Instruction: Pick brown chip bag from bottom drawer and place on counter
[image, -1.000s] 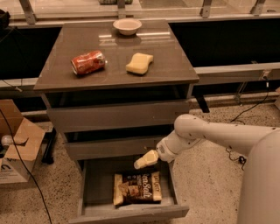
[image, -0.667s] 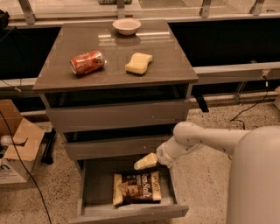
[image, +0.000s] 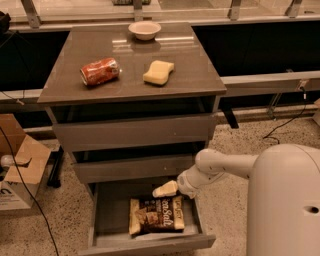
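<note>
The brown chip bag (image: 157, 215) lies flat in the open bottom drawer (image: 145, 243), dark brown with tan ends and white script. My gripper (image: 163, 190) hangs just above the bag's upper edge, inside the drawer opening, at the end of the white arm (image: 225, 167) that reaches in from the right. The counter (image: 131, 64) is the glossy grey-brown top of the cabinet, above the two upper drawers.
On the counter lie a red crushed can (image: 100, 71), a yellow sponge (image: 158, 72) and a small bowl (image: 144, 30) at the back. A cardboard box (image: 17, 172) and a black cable are on the floor at the left. A rail runs behind the cabinet.
The gripper has stayed above the bag's upper edge; the arm's bulk has shifted closer at the right. The bag has not moved.
</note>
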